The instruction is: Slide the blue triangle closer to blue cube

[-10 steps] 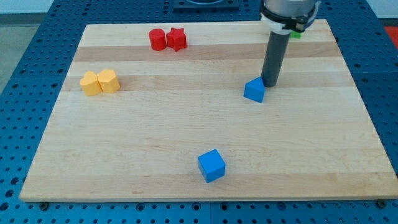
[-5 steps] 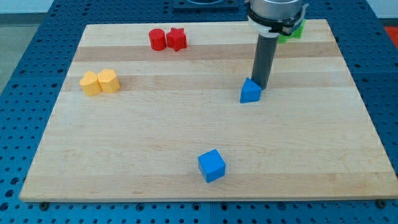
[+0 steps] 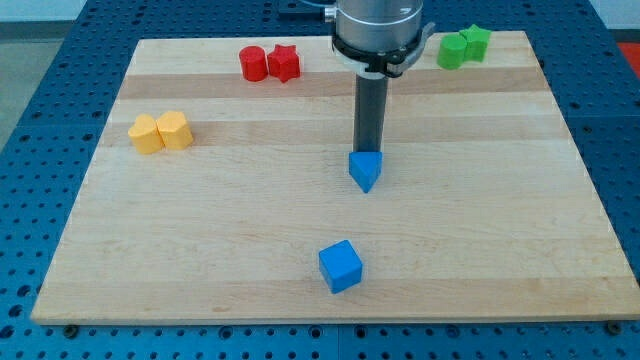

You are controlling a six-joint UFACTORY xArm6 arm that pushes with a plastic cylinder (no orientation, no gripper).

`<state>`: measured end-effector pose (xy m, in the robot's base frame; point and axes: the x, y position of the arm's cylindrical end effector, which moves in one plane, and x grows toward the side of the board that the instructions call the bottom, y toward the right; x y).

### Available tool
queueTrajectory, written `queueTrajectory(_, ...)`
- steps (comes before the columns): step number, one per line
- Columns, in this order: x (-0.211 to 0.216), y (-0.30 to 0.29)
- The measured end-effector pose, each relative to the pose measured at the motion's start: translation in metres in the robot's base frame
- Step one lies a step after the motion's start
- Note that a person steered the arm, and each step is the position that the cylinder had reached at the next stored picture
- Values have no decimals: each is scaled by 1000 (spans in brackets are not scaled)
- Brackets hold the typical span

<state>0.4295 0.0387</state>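
The blue triangle (image 3: 366, 170) lies near the middle of the wooden board (image 3: 500, 200). My tip (image 3: 368, 150) touches the triangle's upper side, right behind it. The blue cube (image 3: 340, 266) sits lower down, near the board's bottom edge, a little to the left of the triangle and well apart from it.
Two yellow blocks (image 3: 160, 132) sit side by side at the view's left. A red cylinder (image 3: 253, 63) and a red star (image 3: 285, 63) sit at the top. Two green blocks (image 3: 463, 47) sit at the top right.
My tip has moved left and slightly down, pushing the blue triangle left and down toward the blue cube. The green blocks, hidden before by the arm, now show.
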Motion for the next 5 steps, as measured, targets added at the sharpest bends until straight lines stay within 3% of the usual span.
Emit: queueTrajectory(5,50,0)
